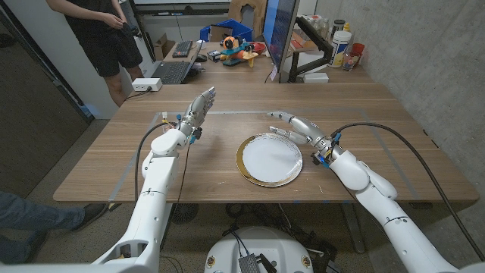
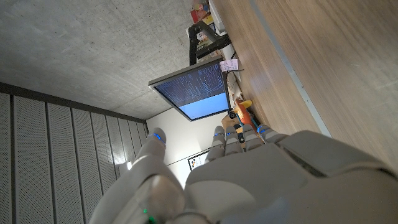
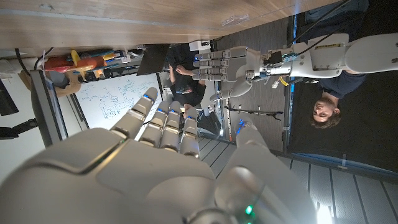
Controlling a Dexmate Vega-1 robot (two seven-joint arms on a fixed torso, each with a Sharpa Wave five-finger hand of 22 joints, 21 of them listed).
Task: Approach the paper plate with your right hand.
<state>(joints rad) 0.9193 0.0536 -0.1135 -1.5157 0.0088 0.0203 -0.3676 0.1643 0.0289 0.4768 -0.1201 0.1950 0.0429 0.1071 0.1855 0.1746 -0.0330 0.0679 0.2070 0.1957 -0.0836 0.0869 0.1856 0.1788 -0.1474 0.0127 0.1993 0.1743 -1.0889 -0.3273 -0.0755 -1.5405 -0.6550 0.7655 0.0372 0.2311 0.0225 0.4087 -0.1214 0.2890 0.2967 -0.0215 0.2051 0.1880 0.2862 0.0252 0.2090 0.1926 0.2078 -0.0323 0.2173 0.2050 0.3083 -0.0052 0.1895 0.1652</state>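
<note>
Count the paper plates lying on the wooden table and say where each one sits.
1. The paper plate lies near the middle of the wooden table, just beside the right hand and well apart from the left hand. No other plate appears on it.

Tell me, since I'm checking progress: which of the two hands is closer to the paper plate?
The right hand: its fingers reach over the paper plate rim, while the left hand stands well aside.

Tabletop matt brown wood grain; plate white paper, shiny gold rim; hands smooth glossy silver-grey, metallic-looking.
</note>
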